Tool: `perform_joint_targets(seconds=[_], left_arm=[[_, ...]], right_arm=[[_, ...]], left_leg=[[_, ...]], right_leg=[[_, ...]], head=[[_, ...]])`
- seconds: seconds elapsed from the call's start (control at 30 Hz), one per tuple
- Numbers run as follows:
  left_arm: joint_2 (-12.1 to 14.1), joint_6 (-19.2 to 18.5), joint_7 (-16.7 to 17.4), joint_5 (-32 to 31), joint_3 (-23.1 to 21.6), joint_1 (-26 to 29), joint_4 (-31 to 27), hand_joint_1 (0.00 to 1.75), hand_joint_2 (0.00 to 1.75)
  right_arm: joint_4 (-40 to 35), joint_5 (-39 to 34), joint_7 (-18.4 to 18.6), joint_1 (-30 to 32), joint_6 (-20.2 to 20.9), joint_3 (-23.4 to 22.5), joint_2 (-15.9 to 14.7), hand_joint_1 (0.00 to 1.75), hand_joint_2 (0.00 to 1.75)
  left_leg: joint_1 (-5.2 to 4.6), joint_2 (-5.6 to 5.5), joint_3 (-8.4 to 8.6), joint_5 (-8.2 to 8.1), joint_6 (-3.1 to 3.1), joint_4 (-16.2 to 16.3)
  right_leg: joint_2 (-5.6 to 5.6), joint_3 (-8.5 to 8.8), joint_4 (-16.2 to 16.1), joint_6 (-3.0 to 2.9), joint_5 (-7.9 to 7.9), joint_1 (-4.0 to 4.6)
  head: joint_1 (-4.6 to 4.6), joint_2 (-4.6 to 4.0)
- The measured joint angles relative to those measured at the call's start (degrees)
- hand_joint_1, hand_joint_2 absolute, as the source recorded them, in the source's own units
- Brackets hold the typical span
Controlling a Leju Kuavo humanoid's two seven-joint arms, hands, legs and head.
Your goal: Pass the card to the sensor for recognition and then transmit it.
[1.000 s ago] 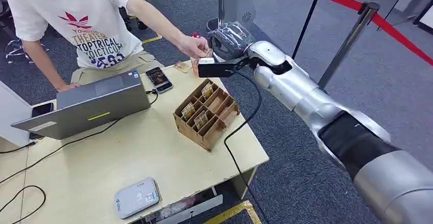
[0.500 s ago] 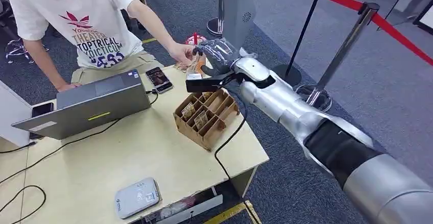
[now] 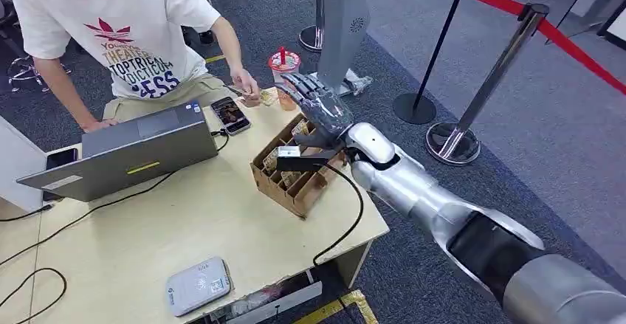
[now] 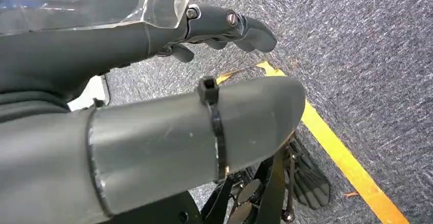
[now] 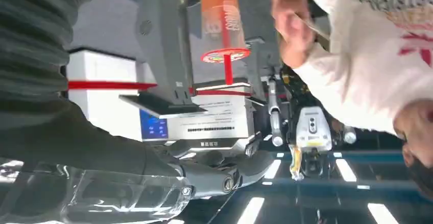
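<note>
My right hand (image 3: 316,108) hovers over the far end of the cardboard card box (image 3: 297,191), fingers spread, holding nothing. Its dark fingers (image 5: 224,179) reach toward the person in the right wrist view. The person's hand (image 3: 247,88) is at the table's far edge and pinches a thin flat piece that looks like the card (image 3: 233,90). Brown cards (image 3: 299,129) stand in the box's slots. The grey card sensor (image 3: 198,285) lies at the table's near edge. My left hand (image 4: 224,25) hangs over the carpet with nothing in it, fingers loosely extended.
A laptop (image 3: 140,147) and a phone (image 3: 230,115) lie on the wooden table (image 3: 221,221). A drink cup (image 3: 284,64) stands at the far edge. A black cable (image 3: 347,213) trails from my right wrist across the table corner. Stanchions (image 3: 494,73) with a red belt stand to the right.
My right hand drew back from the person toward me and lowered over the card box, its fingers spreading. The person's hand pulled away to the left, toward the phone.
</note>
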Motion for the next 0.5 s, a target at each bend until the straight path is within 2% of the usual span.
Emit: perform_joint_targets(seconds=[0.13, 0.27, 0.37, 0.5], left_arm=[[0.0, 0.3, 0.0, -0.3, -0.2, 0.0, 0.0, 0.0, 0.0], [0.0, 0.5, 0.4, -0.3, -0.8, -0.1, 0.0, 0.0, 0.0], [0.0, 0.5, 0.8, -0.3, -0.9, -0.2, 0.0, 0.0, 0.0], [-0.1, 0.5, 1.7, -0.2, -0.9, -0.2, 0.0, 0.0, 0.0]], right_arm=[[-6.2, -4.2, -5.1, 9.0, -4.4, -6.0, 3.4, 0.0, 1.75], [-11.6, -10.6, -8.9, 16.4, -5.5, -9.8, 8.0, 0.0, 1.75], [-15.0, -15.2, -10.5, 20.4, -5.0, -10.7, 12.3, 0.0, 1.75], [-17.5, -21.7, -12.1, 23.2, -2.4, -11.1, 17.3, 0.0, 1.75]], left_leg=[[0.01, 0.0, 0.0, -0.02, -0.01, 0.0], [0.05, 0.02, -0.01, -0.04, -0.03, 0.0], [0.06, 0.04, 0.03, -0.03, -0.04, -0.1], [0.06, 0.06, 0.04, -0.02, -0.05, -0.1]], right_leg=[[-0.01, -0.01, 0.0, 0.0, -0.03, 0.02], [-0.01, -0.01, 0.0, -0.01, -0.07, 0.05], [0.03, -0.02, 0.0, -0.02, -0.08, 0.05], [0.04, -0.02, 0.0, -0.03, -0.08, 0.06]], head=[[-0.02, 0.0], [0.0, 0.0], [0.0, 0.0], [0.0, 0.0]])
